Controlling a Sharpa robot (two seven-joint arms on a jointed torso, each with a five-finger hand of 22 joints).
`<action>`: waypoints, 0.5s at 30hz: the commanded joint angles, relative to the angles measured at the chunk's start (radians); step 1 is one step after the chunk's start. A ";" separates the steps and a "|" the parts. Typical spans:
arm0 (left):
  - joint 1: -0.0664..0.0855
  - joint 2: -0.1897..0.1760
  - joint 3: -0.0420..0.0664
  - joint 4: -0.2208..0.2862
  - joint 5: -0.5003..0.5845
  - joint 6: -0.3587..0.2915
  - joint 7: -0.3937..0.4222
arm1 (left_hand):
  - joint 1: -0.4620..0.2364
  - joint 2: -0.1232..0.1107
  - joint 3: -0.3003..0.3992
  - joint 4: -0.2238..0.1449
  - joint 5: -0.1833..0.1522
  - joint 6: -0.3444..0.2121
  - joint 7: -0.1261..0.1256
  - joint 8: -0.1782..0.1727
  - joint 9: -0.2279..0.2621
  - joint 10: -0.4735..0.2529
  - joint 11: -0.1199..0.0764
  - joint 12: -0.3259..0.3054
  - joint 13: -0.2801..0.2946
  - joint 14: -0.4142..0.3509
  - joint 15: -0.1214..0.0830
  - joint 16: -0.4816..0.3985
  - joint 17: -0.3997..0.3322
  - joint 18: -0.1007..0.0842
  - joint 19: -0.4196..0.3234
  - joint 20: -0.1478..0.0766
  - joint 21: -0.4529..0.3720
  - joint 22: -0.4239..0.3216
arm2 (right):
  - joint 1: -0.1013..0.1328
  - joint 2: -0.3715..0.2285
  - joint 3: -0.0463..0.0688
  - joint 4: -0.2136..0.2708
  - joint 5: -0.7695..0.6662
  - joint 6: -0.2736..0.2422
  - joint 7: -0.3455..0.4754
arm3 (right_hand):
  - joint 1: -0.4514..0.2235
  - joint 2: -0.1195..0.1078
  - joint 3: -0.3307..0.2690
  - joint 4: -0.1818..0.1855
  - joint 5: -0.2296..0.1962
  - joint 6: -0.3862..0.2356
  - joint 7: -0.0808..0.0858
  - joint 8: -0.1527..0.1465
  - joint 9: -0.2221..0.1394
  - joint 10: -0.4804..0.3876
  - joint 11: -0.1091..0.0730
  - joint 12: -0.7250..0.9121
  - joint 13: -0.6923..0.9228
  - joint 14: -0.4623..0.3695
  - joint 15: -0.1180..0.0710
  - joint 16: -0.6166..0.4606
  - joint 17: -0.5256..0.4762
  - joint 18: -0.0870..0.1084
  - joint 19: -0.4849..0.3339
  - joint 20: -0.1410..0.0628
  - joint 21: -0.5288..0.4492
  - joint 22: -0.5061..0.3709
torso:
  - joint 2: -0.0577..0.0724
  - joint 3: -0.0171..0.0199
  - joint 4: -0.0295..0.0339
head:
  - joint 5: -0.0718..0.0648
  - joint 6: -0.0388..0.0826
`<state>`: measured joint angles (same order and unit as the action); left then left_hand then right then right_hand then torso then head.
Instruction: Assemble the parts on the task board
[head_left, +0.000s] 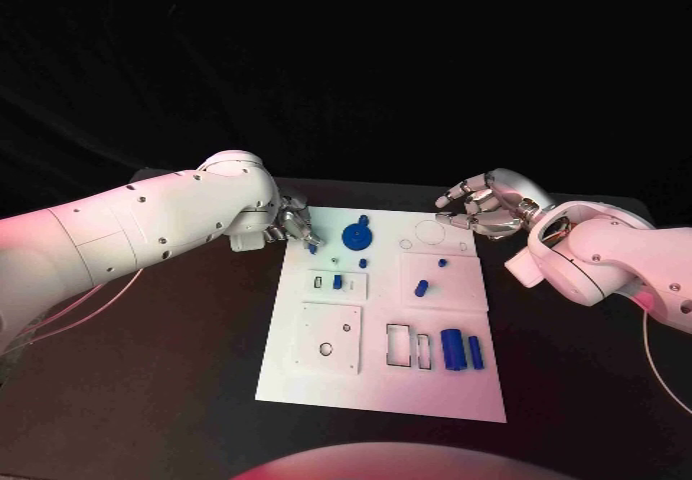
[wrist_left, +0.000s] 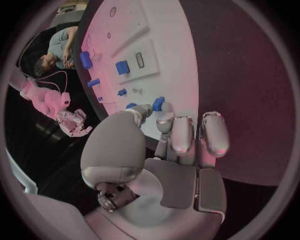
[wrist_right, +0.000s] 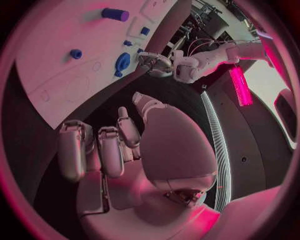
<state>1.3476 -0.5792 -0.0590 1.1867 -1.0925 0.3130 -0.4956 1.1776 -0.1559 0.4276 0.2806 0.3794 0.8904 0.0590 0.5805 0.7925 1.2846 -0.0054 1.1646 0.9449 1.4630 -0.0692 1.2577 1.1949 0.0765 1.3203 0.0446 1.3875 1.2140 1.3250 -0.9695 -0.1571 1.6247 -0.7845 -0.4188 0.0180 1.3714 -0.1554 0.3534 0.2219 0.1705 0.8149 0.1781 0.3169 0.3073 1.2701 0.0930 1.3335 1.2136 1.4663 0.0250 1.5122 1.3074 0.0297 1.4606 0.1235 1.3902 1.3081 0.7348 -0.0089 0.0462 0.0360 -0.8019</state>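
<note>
We judged the task board (head_left: 378, 385) mostly unassembled; left hand (head_left: 293, 224) closing around a part (head_left: 312, 247), right hand (head_left: 483, 204) curled empty.

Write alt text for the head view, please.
Two white robot arms reach toward a white task board on a black table. The left hand is over the board's far left corner beside a blue gear; the right hand hovers, holding nothing, at its far right corner.

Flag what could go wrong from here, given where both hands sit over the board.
The left hand is at the board's far left corner, fingers close to the blue disc; a sideways nudge could shift it. Whether it will pinch a small part is unclear, so a drop is possible. The right hand hangs curled at the far right corner; lowering blind might hit the board edge.
</note>
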 joint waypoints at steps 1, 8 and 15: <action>0.000 0.002 0.000 0.003 0.015 0.017 0.008 | 0.037 0.011 0.022 -0.007 0.003 0.006 -0.002 -0.001 0.001 0.001 -0.010 0.002 -0.001 0.008 -0.004 0.004 0.001 0.004 0.007 -0.001 0.006 0.002 | -0.001 0.001 0.000 0.001 -0.011 0.004 0.007 | -0.007 0.000 0.001 0.002 0.004 -0.001 0.000 0.003 0.000 -0.006 0.000 -0.006 -0.002 0.067 -0.007 -0.003 0.121 0.020 -0.006 -0.001 -0.005 0.149 | -0.001 0.0001 0.0007 | -0.001 -0.002; -0.001 -0.001 0.000 0.005 0.061 -0.002 0.008 | 0.140 0.030 0.148 -0.054 0.004 -0.010 -0.001 0.026 0.024 0.008 -0.012 0.001 -0.004 0.010 -0.006 0.005 0.003 0.003 0.011 -0.005 0.010 0.011 | -0.001 0.001 0.000 0.000 -0.011 0.005 0.007 | -0.007 0.000 0.001 0.002 0.004 -0.001 0.000 0.003 0.000 -0.006 0.000 -0.006 -0.002 0.067 -0.007 -0.003 0.121 0.020 -0.006 -0.001 -0.005 0.149 | -0.001 0.0003 0.0006 | -0.001 -0.003; -0.001 -0.015 0.001 0.020 0.103 -0.027 0.009 | 0.140 0.020 0.213 -0.071 0.000 -0.015 0.001 0.043 0.038 0.011 -0.010 0.001 -0.006 0.010 -0.004 0.006 0.004 0.003 0.011 -0.004 0.010 0.012 | -0.001 0.001 0.000 -0.001 -0.011 0.005 0.007 | -0.006 0.001 0.002 0.002 0.005 -0.001 0.000 0.004 0.000 -0.004 -0.001 -0.005 0.000 0.067 -0.008 -0.003 0.121 0.019 -0.006 -0.001 -0.005 0.149 | -0.002 0.0005 0.0002 | 0.000 -0.003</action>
<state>1.3464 -0.5916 -0.0588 1.2003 -1.0393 0.3049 -0.4954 1.2956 -0.1501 0.5633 0.2826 0.3783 0.8829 0.0588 0.6019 0.7918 1.2922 -0.0128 1.1646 0.9398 1.4668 -0.0729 1.2577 1.1970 0.0765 1.3240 0.0409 1.3943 1.2249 1.3250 -0.9687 -0.1571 1.6233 -0.7851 -0.4188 0.0180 1.3714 -0.1555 0.3533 0.2219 0.1704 0.8149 0.1781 0.3169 0.3072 1.2701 0.0931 1.3335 1.2136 1.4663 0.0250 1.5123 1.3074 0.0297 1.4606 0.1235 1.3902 1.3079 0.7332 -0.0084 0.0468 0.0351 -0.8050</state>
